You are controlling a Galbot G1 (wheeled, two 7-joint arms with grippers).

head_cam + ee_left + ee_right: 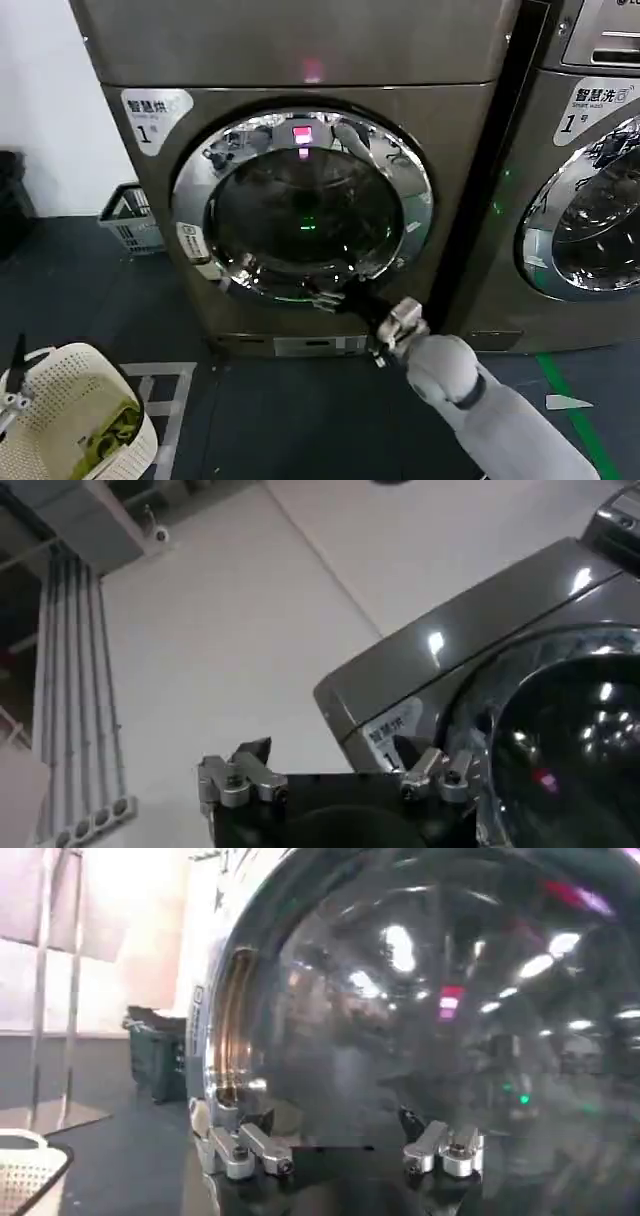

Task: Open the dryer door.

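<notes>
The right end effector (325, 297) is sitting against the lower rim of the dryer door (305, 205). A white laundry basket (75, 420) is occupying the floor (290, 420) at the left. A second machine (585, 180) is standing close on the right.

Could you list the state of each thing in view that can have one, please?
Dryer door: shut, flush in its chrome ring.
Dryer display: lit pink.
Right gripper: open, at the door's lower rim.
Left gripper: open, holding nothing, pointed up past the dryer's top corner.
Laundry basket: upright on the floor, clothes inside.
Neighbouring washer door: shut.
</notes>
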